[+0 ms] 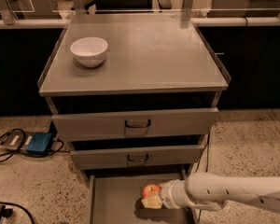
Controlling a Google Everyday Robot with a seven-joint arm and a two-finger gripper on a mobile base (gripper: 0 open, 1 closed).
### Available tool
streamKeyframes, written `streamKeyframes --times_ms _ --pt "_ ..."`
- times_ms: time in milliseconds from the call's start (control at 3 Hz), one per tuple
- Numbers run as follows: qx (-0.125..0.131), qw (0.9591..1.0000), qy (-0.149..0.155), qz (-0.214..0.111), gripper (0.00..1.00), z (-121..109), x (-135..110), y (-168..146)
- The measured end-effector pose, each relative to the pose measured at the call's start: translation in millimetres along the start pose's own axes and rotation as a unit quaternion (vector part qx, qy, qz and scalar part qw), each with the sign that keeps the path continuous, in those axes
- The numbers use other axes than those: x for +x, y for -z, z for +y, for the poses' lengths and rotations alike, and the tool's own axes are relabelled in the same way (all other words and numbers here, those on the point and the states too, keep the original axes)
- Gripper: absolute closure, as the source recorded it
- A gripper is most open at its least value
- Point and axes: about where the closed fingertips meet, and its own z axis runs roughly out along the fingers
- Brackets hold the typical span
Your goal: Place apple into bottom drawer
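The red-orange apple (151,190) is down inside the open bottom drawer (113,199), a grey shallow tray pulled out under the two upper drawers. My gripper (151,199) comes in from the right on a white arm and is around the apple, low over the drawer floor, with a pale finger showing just below the fruit. I cannot tell whether the apple rests on the floor or is still held just above it.
A white bowl (89,51) stands at the left on the cabinet top (144,55). The two upper drawers (137,122) have dark handles. A blue box with cables (38,143) lies on the speckled floor at the left.
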Motion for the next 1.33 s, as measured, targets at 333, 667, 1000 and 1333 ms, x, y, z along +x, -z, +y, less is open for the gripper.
streamKeyframes --times_ms 333,667,1000,1333 --pt "-0.001 1.0 0.007 0.002 1.0 -6 9 -32" --pt "0.011 0.9999 0.008 -0.003 1.0 -16 20 -59" --pt "0.034 0.9973 0.035 -0.055 1.0 -30 -1 -48" --pt "0.052 0.9937 0.039 -0.091 1.0 -45 -16 -36"
